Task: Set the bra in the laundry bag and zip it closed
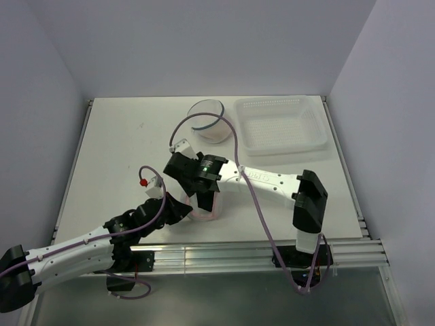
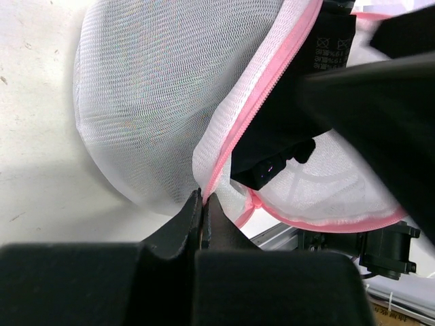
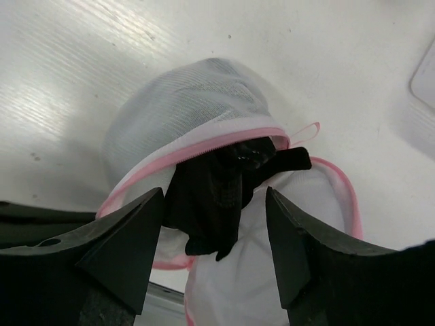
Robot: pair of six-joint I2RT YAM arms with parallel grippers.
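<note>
The white mesh laundry bag (image 3: 183, 102) with a pink zipper (image 2: 255, 112) lies near the table's front edge (image 1: 207, 212), its mouth open. The black bra (image 3: 217, 187) sits in the mouth, part hanging out; it also shows in the left wrist view (image 2: 279, 146). My left gripper (image 2: 204, 198) is shut on the bag's pink zipper edge and holds it up. My right gripper (image 3: 216, 224) is open just above the bra, one finger on each side of it, holding nothing.
A clear round container (image 1: 209, 121) and a white perforated tray (image 1: 282, 124) stand at the back of the table. The metal rail of the table's front edge (image 2: 285, 234) runs right below the bag.
</note>
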